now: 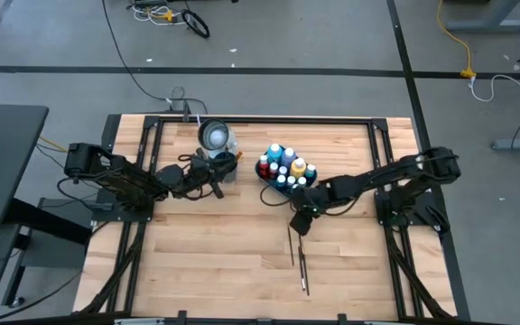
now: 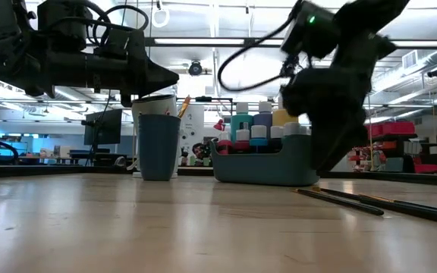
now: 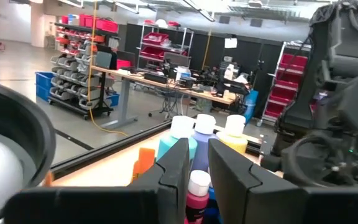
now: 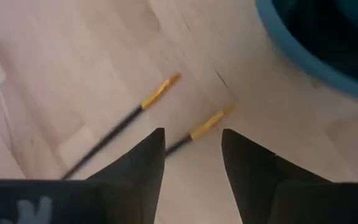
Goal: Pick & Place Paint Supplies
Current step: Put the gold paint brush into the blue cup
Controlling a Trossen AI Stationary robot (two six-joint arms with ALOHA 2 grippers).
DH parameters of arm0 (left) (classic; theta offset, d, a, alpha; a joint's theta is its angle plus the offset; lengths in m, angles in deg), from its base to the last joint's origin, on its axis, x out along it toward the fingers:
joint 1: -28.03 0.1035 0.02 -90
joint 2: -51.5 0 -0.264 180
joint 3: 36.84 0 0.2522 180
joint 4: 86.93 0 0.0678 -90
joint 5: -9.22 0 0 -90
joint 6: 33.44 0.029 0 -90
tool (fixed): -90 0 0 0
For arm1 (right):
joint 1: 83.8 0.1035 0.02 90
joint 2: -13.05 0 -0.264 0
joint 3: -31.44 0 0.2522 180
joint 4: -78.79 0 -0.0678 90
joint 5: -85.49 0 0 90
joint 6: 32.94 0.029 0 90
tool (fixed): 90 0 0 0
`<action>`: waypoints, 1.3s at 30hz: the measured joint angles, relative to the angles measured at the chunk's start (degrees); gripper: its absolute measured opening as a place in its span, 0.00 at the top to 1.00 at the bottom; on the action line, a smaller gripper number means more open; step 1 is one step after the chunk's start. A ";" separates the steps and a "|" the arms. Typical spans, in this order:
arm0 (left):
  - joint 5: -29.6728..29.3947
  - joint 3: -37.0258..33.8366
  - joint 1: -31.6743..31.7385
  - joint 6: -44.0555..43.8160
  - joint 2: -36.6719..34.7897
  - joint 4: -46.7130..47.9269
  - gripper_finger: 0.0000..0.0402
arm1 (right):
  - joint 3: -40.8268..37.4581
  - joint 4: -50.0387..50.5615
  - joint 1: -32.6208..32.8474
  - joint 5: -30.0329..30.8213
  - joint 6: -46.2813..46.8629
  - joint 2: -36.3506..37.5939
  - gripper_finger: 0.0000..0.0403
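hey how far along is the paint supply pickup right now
Mostly done with the bottles: the paint bottles stand packed in the teal tray. In hand: the right pincer, open, hangs just over two brushes lying on the table, gripping neither. The left pincer waits by the blue cup. Left: three brushes.

i'm in a big open lab or workshop: past my wooden table [image 1: 242, 262] stand shelving racks of red bins [image 3: 79, 43], cluttered workbenches [image 3: 166, 81], ceiling strip lights, and cables on concrete.
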 joint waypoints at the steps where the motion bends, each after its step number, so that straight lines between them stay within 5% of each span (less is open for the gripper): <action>1: 0.00 0.00 0.00 0.56 0.00 0.02 0.83 | 0.00 -1.03 -0.57 -0.61 0.08 -0.94 0.60; 23: 0.04 0.00 0.00 4.34 0.00 0.07 0.83 | 0.04 0.25 -1.31 0.35 -2.14 -3.77 0.72; 28: -0.02 0.00 0.00 4.35 0.00 -0.08 0.83 | 2.36 8.37 -1.50 -1.19 -1.64 -0.24 0.71; 35: -0.02 0.02 0.00 3.93 0.00 0.03 0.83 | 5.38 10.75 3.48 -6.78 2.59 -0.09 0.71; 39: -0.04 0.02 0.00 4.01 0.00 0.00 0.83 | 5.11 11.85 6.24 -4.87 2.32 -3.21 0.71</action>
